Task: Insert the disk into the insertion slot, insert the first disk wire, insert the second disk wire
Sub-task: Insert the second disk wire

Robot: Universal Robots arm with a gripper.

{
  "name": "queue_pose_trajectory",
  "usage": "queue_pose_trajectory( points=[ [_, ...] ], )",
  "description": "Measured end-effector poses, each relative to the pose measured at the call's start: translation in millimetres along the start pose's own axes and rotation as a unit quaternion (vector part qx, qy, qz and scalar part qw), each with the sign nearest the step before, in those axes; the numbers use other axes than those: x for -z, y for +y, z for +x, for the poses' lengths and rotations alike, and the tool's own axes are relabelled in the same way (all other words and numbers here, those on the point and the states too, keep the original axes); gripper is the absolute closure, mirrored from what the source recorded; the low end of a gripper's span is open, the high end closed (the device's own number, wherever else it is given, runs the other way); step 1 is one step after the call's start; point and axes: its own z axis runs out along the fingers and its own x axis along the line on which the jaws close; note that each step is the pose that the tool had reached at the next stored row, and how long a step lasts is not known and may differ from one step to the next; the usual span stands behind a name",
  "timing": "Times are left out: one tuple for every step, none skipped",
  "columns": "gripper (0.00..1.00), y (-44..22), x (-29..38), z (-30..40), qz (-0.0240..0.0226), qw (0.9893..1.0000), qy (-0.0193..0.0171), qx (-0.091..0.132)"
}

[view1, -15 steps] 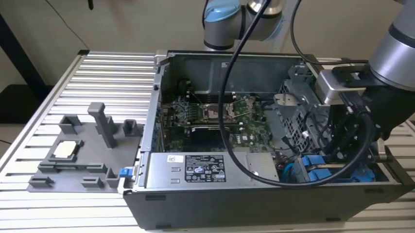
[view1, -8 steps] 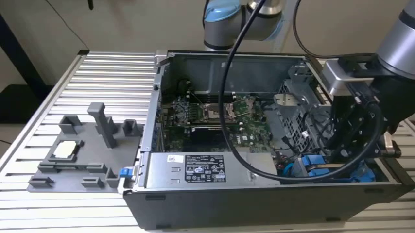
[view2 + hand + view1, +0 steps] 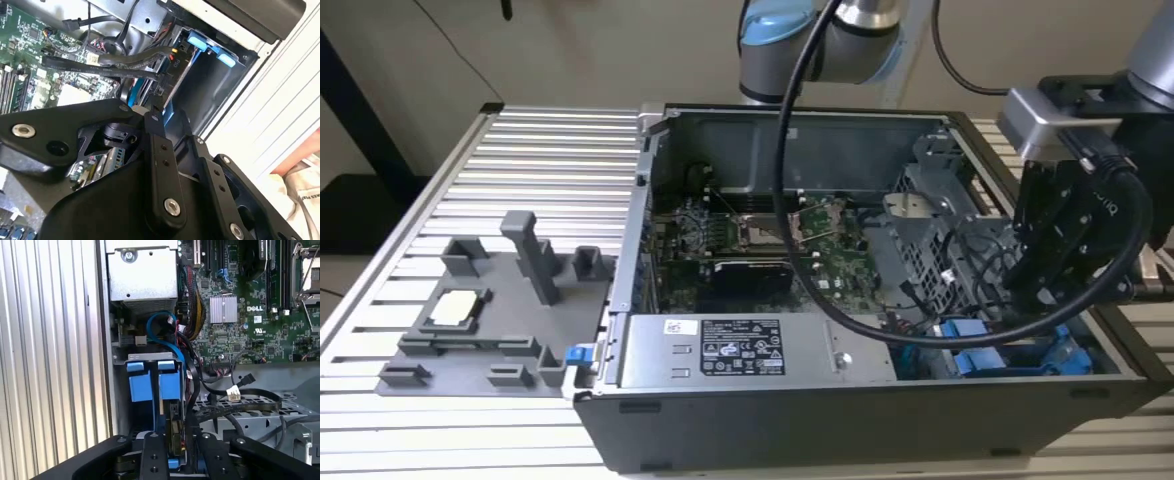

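In the first wrist view the disk (image 3: 175, 427) stands edge-on between my gripper's (image 3: 180, 440) two black fingers (image 3: 152, 455), its blue carrier end (image 3: 170, 382) reaching into the insertion slot (image 3: 150, 412). The gripper looks shut on the disk. A second blue-ended carrier (image 3: 140, 386) sits beside it. The second wrist view has blue carrier plastic at my gripper (image 3: 167, 120), in front of the dark slot wall (image 3: 215, 95). In the exterior view my gripper (image 3: 1034, 290) hangs over the blue-railed slot (image 3: 981, 350) at the case's near corner on the exterior view's right. Black wires (image 3: 240, 395) lie loose nearby.
The open computer case (image 3: 720, 420) lies on a slatted metal table (image 3: 547, 160). Inside are the motherboard (image 3: 761, 230), a labelled power supply (image 3: 740, 350) and a perforated grey cage (image 3: 947, 225). A grey fixture (image 3: 494, 310) stands on the exterior view's left. A blue cable (image 3: 157, 325) loops above the slot.
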Motion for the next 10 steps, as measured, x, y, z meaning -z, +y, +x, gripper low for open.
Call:
queue_pose_trajectory(
  points=[
    [0.70,-0.1,2.6,0.0,0.0000,1.0000,0.0000,0.000],
    [0.70,-0.1,4.8,-0.1,0.0000,1.0000,0.0001,0.000],
    [0.70,-0.1,6.1,-0.1,0.0000,1.0000,0.0001,0.000],
    [0.70,-0.1,6.4,0.0,0.0000,1.0000,0.0000,0.000],
    [0.70,-0.1,6.4,0.0,0.0000,1.0000,0.0000,0.000],
    [0.70,-0.1,6.4,-0.1,0.0000,1.0000,-0.0001,0.000],
    [0.70,-0.1,6.6,-0.1,0.0000,1.0000,0.0000,0.000],
    [0.70,-0.1,6.9,-0.1,0.0000,1.0000,0.0000,0.000],
    [0.70,-0.1,6.9,-0.1,0.0000,1.0000,0.0000,0.000],
    [0.70,-0.1,6.9,-0.1,0.0000,1.0000,0.0000,0.000]
  ],
)
